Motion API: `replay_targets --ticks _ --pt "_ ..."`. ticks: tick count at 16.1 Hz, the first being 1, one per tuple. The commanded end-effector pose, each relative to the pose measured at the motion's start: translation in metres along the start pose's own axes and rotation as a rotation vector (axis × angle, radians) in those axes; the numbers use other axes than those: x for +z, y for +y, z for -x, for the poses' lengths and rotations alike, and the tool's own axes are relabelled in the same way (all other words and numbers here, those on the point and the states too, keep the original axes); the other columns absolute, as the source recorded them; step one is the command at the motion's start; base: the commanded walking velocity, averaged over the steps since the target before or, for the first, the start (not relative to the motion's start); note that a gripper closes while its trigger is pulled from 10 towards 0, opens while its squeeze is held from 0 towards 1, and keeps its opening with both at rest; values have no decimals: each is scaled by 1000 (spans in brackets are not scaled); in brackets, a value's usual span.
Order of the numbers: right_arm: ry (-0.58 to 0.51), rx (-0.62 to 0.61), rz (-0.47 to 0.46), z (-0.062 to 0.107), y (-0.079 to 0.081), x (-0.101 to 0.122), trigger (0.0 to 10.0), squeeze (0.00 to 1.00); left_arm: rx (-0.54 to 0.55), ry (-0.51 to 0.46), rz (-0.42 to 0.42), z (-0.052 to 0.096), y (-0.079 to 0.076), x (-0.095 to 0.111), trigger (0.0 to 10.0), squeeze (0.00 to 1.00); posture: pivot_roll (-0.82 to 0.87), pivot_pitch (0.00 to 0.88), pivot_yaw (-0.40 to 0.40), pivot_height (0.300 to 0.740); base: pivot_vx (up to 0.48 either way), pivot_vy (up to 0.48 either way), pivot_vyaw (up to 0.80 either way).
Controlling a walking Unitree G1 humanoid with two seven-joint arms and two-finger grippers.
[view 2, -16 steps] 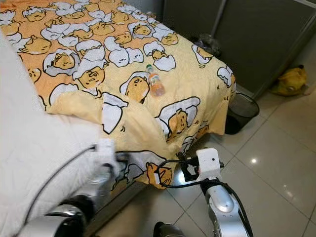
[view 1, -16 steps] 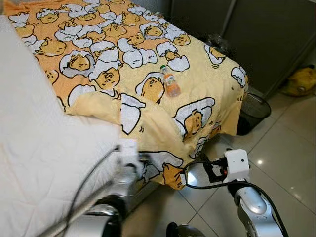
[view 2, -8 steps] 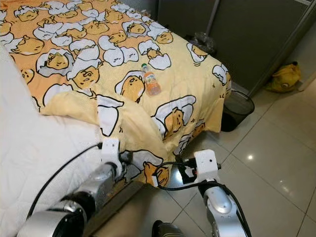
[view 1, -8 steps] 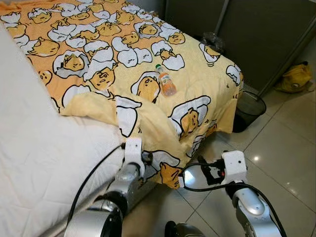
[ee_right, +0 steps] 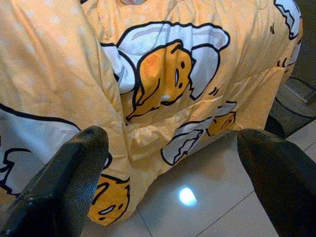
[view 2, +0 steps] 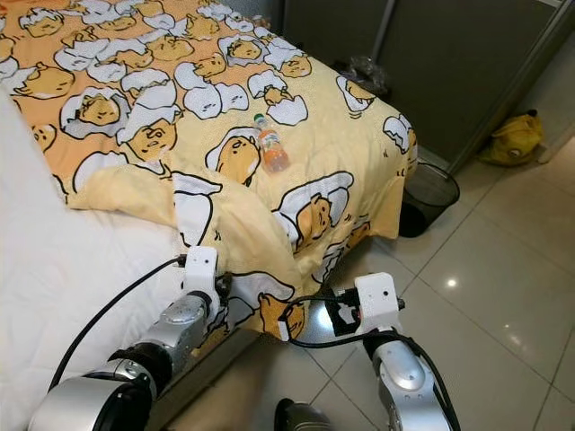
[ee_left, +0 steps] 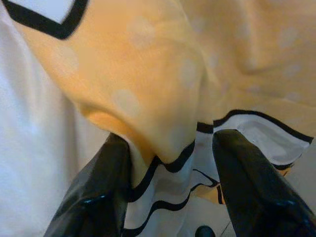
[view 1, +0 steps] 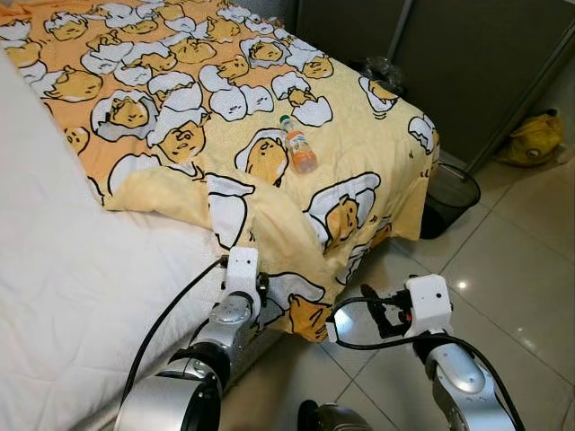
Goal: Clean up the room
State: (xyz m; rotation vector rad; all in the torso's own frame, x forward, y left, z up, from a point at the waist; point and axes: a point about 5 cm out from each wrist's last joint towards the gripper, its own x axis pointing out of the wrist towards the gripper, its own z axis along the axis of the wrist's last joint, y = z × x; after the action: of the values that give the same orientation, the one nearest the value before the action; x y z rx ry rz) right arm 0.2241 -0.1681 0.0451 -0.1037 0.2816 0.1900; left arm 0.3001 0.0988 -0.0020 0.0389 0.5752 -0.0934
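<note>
The white bed carries a yellow cartoon-print blanket that drapes over its foot corner. My left gripper is at that hanging corner, fingers spread with a fold of blanket between them. My right gripper hovers released over the tiled floor beside the corner. A small bottle lies on the blanket near the foot edge.

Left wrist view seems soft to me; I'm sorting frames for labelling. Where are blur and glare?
Left wrist view: the black fingers and the yellow cartoon-print blanket are close and out of focus. Right wrist view: a bright glare spot on the glossy tiled floor. Head views: sharp, evenly lit.
</note>
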Motion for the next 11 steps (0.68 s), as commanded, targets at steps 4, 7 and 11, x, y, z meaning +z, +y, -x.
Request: replay_targets --ticks 4,7,11 --pt "78 65 21 11 3 -12 10000 0 -15 -10 -31 0 -4 2 0 0 -206 119 -73 740 0 0 0" --pt "125 95 -3 17 11 -21 10000 0 -9 -67 -42 -2 1 15 0 0 -195 175 -66 740 0 0 0" --pt "148 111 -7 27 15 -25 10000 0 14 -89 -79 -3 11 19 0 0 -195 233 -59 740 0 0 0"
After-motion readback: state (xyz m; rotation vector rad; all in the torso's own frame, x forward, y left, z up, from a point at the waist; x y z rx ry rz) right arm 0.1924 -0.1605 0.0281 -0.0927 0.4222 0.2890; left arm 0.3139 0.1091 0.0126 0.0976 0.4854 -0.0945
